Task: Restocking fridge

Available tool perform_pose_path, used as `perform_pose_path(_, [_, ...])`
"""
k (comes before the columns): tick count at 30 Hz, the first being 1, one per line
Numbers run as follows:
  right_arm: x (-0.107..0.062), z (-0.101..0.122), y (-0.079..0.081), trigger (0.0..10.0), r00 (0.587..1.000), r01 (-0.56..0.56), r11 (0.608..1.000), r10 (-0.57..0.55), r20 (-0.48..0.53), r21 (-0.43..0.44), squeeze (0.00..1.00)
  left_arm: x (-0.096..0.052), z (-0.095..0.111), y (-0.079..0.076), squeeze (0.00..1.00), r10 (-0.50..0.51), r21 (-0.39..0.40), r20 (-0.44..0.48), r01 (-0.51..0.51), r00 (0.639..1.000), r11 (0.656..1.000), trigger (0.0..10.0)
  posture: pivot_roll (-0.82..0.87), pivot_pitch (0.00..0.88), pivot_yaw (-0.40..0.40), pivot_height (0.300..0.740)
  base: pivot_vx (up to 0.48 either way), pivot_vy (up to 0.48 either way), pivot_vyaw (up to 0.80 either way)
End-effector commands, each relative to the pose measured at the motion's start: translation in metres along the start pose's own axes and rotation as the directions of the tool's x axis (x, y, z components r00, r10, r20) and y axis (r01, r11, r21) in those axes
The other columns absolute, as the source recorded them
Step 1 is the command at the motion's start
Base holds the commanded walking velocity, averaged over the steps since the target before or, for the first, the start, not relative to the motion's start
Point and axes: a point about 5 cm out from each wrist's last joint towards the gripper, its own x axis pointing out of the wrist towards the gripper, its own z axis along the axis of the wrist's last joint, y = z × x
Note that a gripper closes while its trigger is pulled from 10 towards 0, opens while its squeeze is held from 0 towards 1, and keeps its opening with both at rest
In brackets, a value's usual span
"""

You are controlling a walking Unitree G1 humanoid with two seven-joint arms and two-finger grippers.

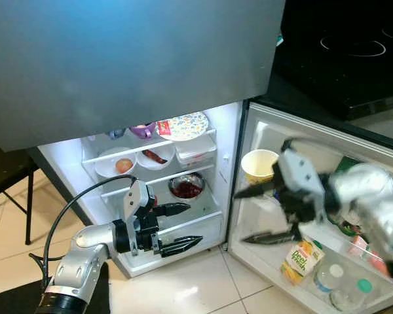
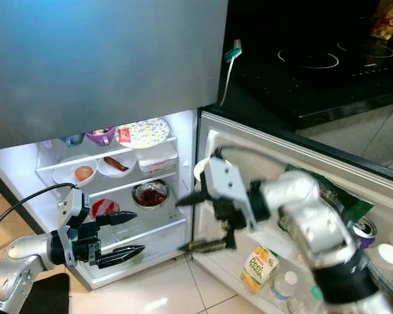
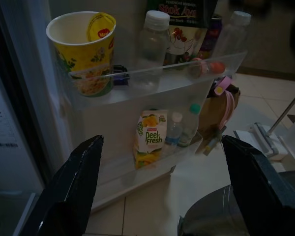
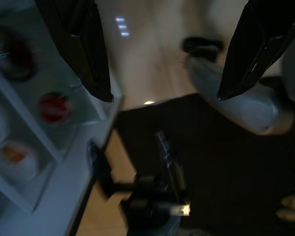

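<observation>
Pale floor tiles under an open fridge, lit white inside, door swung wide toward the right.

On the top glass shelf: a purple bowl, a red packet and a patterned plate. On the shelf below: a white bowl with an orange-pink fruit, a second white bowl with something dark red, a lidded white tub at the right end. Lower still, a metal bowl of dark red food.

In the door's upper rack: a yellow noodle cup, lid peeled up, at the hinge end; beside it a clear bottle and a dark printed bag. In the lower rack: a juice carton, yellow-green with mango print, upright, next to small capped bottles.

Left gripper spread wide and holding nothing, at the fridge's bottom shelf. Right gripper likewise wide apart and holding nothing, in front of the door racks, just below the noodle cup and just above the carton, touching neither.
</observation>
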Motion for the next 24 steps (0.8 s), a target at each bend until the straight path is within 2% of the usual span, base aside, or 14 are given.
perform_pose_path(1, [0.001,-0.008,0.004,10.0,1.0,0.031,0.998,-0.031,-0.002,0.053,0.0,-0.001,-0.003,0.0,0.0,0.006,0.009,-0.025,-0.006,1.0,1.0,10.0,-0.03,0.0,-0.009,0.74,0.0,0.0,0.0])
perform_pose_path(2, [0.001,-0.008,0.004,10.0,1.0,0.031,0.998,-0.031,-0.002,0.053,0.0,-0.001,-0.003,0.0,0.0,0.006,0.009,-0.025,-0.006,1.0,1.0,10.0,-0.03,0.0,-0.009,0.74,0.0,0.0,0.0])
perform_pose_path(7, [0.008,-0.04,0.015,10.0,0.996,0.085,0.972,-0.084,-0.017,0.22,0.0,0.001,-0.005,-0.001,0.0,-0.004,0.009,-0.023,0.004,1.0,1.0,10.0,-0.03,0.0,-0.01,0.74,0.0,0.0,0.0])
perform_pose_path(10, [0.01,-0.055,0.019,10.0,0.993,0.119,0.952,-0.115,-0.031,0.28,0.0,0.002,-0.005,-0.001,0.0,-0.006,0.009,-0.023,0.006,1.0,1.0,10.0,-0.03,0.0,-0.014,0.74,0.0,0.0,0.0])
perform_pose_path(12, [0.01,-0.073,0.022,10.0,0.989,0.148,0.923,-0.142,-0.044,0.355,0.0,0.001,-0.006,0.0,0.0,0.005,0.014,-0.026,-0.005,1.0,1.0,10.0,-0.02,0.0,-0.014,0.74,0.0,0.0,0.0])
perform_pose_path(15, [0.014,-0.106,0.032,10.0,0.986,0.163,0.842,-0.157,-0.057,0.514,0.0,0.0,-0.007,0.0,0.0,0.012,0.011,-0.03,-0.012,0.999,1.0,10.0,-0.03,0.0,-0.01,0.74,0.0,0.0,0.0])
perform_pose_path(16, [0.015,-0.116,0.035,10.0,0.984,0.173,0.821,-0.16,-0.073,0.544,0.0,0.0,-0.008,0.0,0.0,0.011,0.01,-0.031,-0.011,0.999,1.0,10.0,-0.02,0.0,-0.012,0.74,0.0,0.0,0.0])
perform_pose_path(17, [0.015,-0.116,0.035,10.0,0.984,0.173,0.821,-0.16,-0.073,0.544,0.0,0.0,-0.008,0.0,0.0,0.011,0.01,-0.031,-0.011,0.999,1.0,10.0,-0.02,0.0,-0.012,0.74,0.0,0.0,0.0])
perform_pose_path(19, [0.016,-0.147,0.043,10.0,0.966,0.256,0.744,-0.214,-0.143,0.617,0.0,0.0,-0.009,0.0,0.0,0.011,0.008,-0.035,-0.011,0.999,1.0,10.0,-0.02,0.0,-0.014,0.74,0.0,0.0,0.0])
perform_pose_path(20, [0.016,-0.147,0.043,10.0,0.966,0.256,0.744,-0.214,-0.143,0.617,0.0,0.0,-0.009,0.0,0.0,0.011,0.008,-0.035,-0.011,0.999,1.0,10.0,-0.02,0.0,-0.014,0.74,0.0,0.0,0.0])
perform_pose_path(21, [0.015,-0.177,0.05,10.0,0.922,0.381,0.63,-0.315,-0.225,0.677,0.0,0.001,-0.011,0.0,0.0,0.015,0.005,-0.037,-0.015,0.999,1.0,10.0,-0.02,0.0,-0.014,0.74,0.0,0.0,0.0])
perform_pose_path(22, [0.015,-0.186,0.053,10.0,0.902,0.422,0.59,-0.346,-0.257,0.688,0.0,0.002,-0.012,-0.001,0.0,0.015,0.003,-0.037,-0.015,0.999,1.0,10.0,-0.02,0.0,-0.014,0.74,0.0,0.0,0.0])
perform_pose_path(23, [0.015,-0.186,0.053,10.0,0.902,0.422,0.59,-0.346,-0.257,0.688,0.0,0.002,-0.012,-0.001,0.0,0.015,0.003,-0.037,-0.015,0.999,1.0,10.0,-0.02,0.0,-0.014,0.74,0.0,0.0,0.0])
perform_pose_path(24, [0.014,-0.197,0.059,10.0,0.878,0.464,0.527,-0.378,-0.292,0.712,0.0,0.002,-0.013,-0.001,0.0,0.016,0.001,-0.041,-0.016,0.999,1.0,10.0,-0.03,0.0,-0.015,0.74,0.0,0.0,0.0])
